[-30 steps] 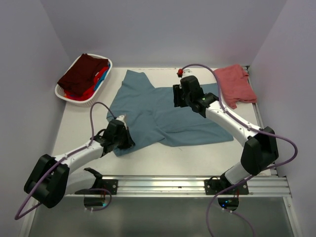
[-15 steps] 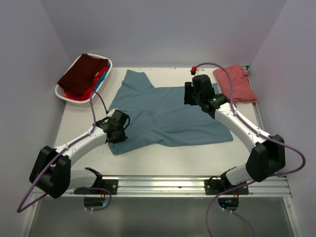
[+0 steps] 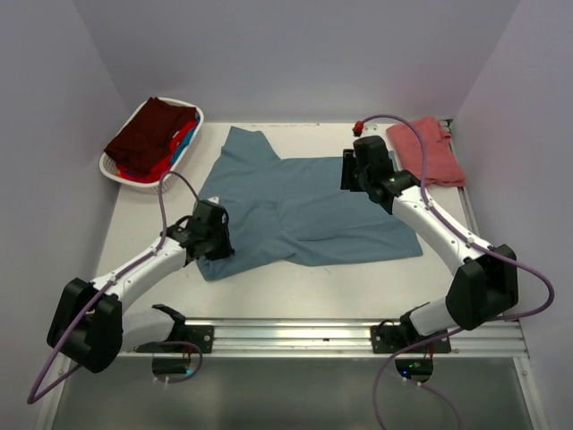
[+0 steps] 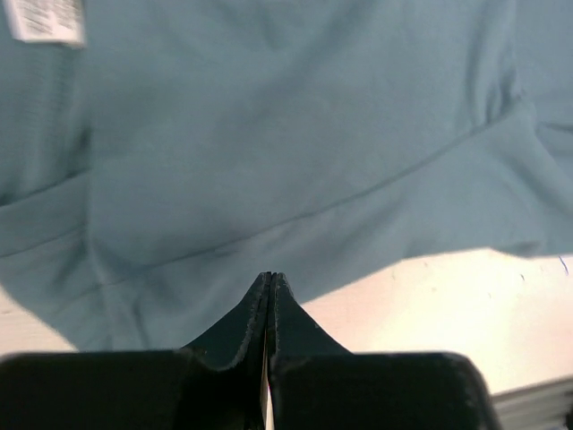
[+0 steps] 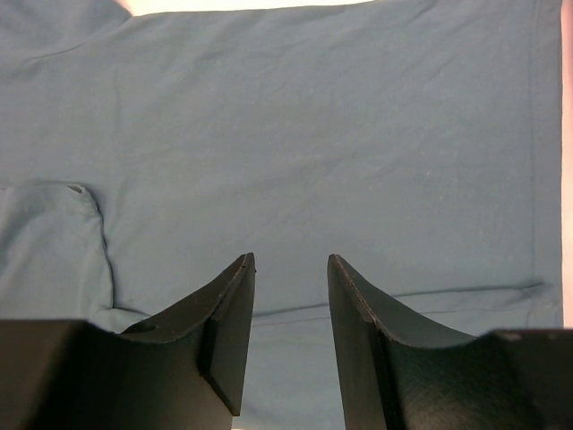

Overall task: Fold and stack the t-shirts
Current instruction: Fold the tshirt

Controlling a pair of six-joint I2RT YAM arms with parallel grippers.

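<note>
White tabletop (image 3: 125,242) carries the teal-blue t-shirt (image 3: 304,202), spread beneath both arms. Right end effector (image 5: 290,258), released, has slid toward the hem. Left end effector (image 4: 270,278), clenched on nothing visible, has crept onto a corner, likely readying a fold.

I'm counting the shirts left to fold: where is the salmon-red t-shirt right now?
In the top view, the salmon-red t-shirt lies in the far right corner, just right of the right gripper and beside the spread teal-blue t-shirt.
</note>
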